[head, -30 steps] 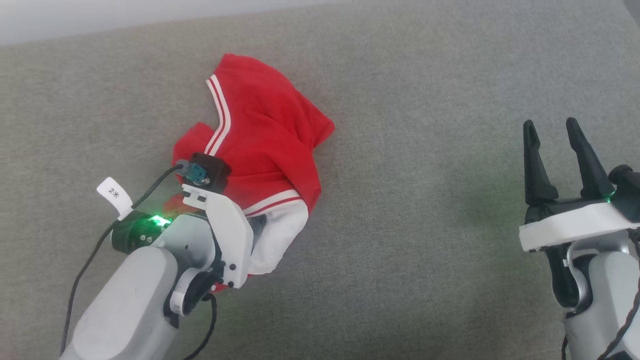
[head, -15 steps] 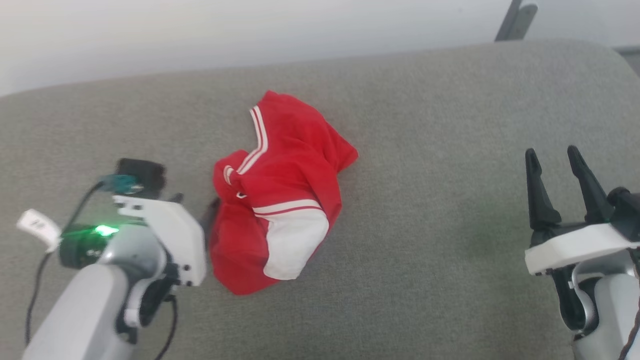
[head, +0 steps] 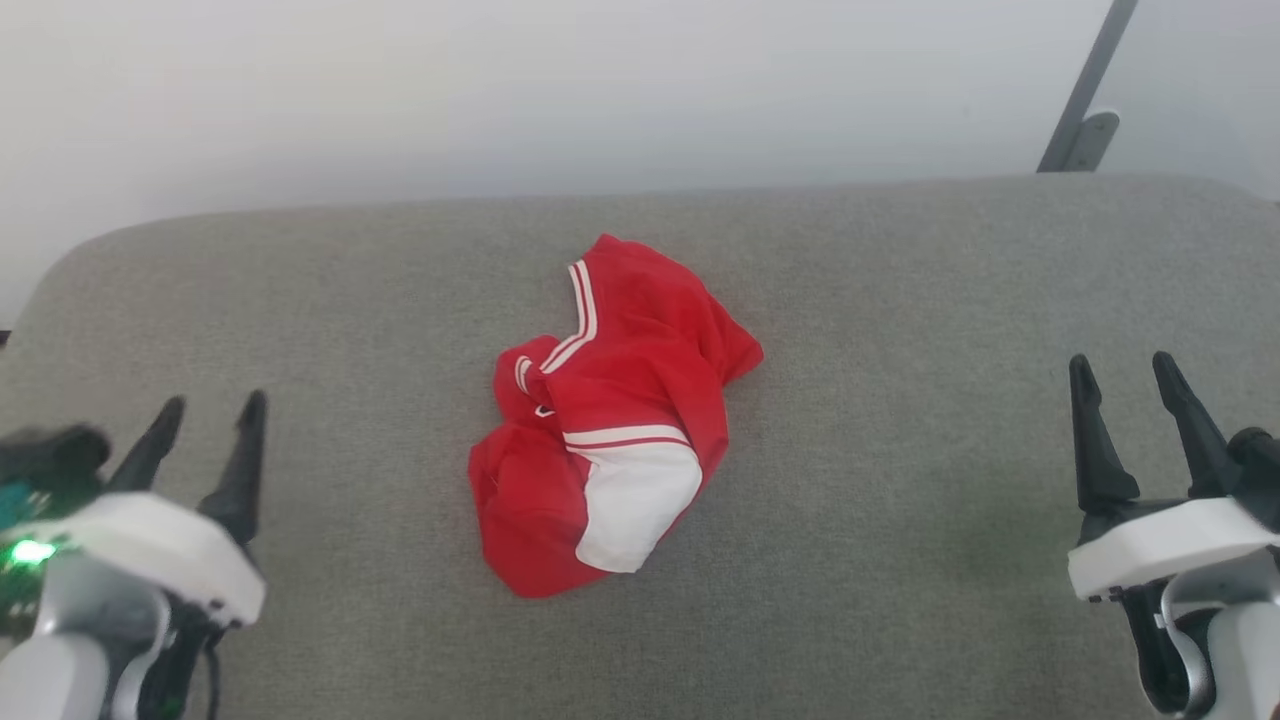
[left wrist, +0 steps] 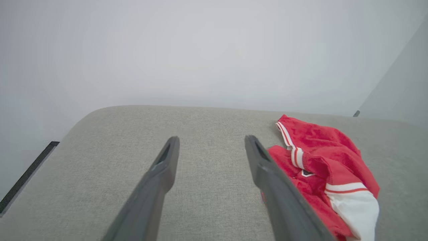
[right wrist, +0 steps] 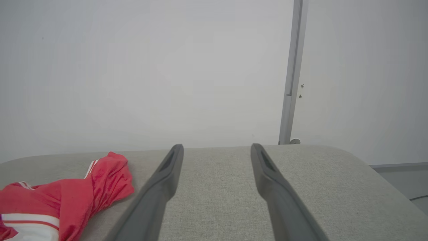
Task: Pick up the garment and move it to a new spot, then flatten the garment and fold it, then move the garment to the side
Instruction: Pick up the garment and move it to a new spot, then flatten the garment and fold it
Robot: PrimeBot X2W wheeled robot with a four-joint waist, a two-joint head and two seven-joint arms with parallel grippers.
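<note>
Flatten the shirt [head: 620, 400], crumpled at the middle of the cushion [head: 900, 300]: bring left gripper [head: 213, 405] and right gripper [head: 1120, 365] (both spread open, empty, over the cushion's near corners) to opposite hems, pinch, draw apart.

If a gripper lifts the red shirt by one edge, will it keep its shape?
Probably not: the garment lies crumpled in soft folds, so it should droop and unfold. The cloth looks thin, so likely light. Pushed across the grey cushion, it would likely bunch up.
</note>
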